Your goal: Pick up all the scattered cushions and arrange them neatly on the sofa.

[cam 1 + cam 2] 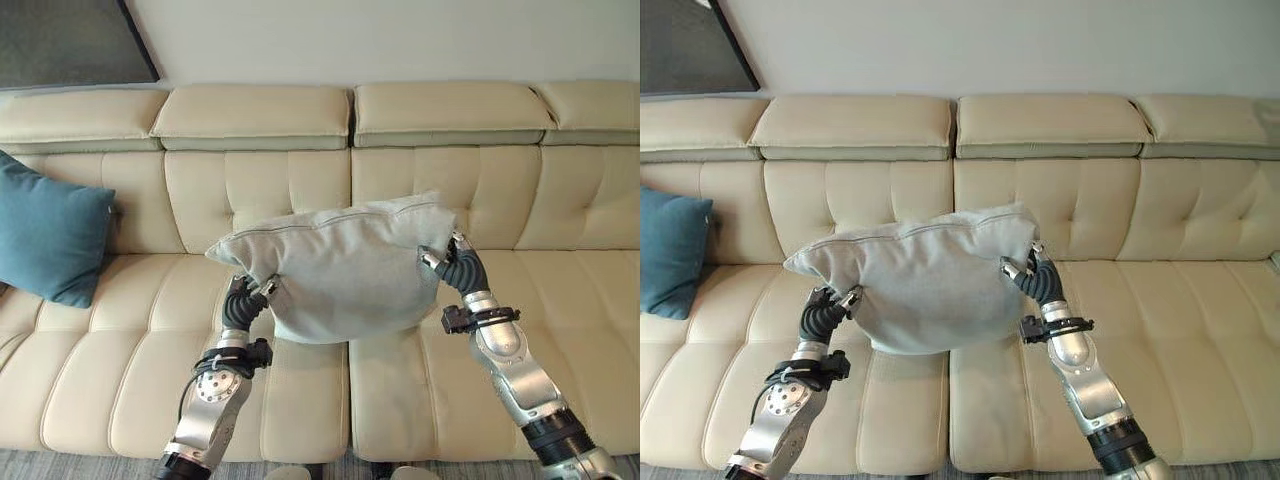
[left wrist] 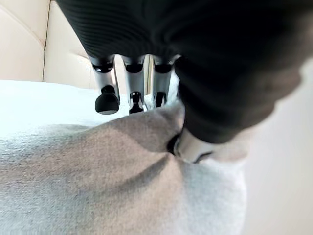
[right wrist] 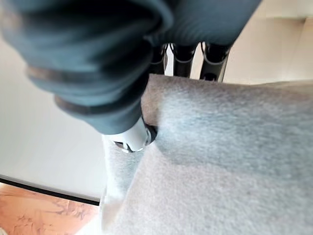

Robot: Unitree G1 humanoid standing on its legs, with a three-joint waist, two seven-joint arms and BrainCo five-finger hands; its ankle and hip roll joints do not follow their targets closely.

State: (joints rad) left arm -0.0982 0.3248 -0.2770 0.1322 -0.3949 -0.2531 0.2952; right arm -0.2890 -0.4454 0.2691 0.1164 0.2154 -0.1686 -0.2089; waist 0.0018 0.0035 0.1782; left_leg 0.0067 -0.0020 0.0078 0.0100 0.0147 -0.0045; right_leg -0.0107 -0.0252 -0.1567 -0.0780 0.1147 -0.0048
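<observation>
At far left we note a teal cushion (image 1: 48, 238) already propped against the sofa (image 1: 560, 200) backrest. Centre: our left hand (image 1: 243, 303) and right hand (image 1: 455, 262) each pinch an end of the grey cushion (image 1: 335, 270), fingers behind and thumb in front, holding it above the seat. We judge one cushion placed; this one is still to set down.

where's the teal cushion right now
The teal fabric cushion leans against the backrest at the left end of the cream tufted leather sofa, left of the held grey cushion.
</observation>
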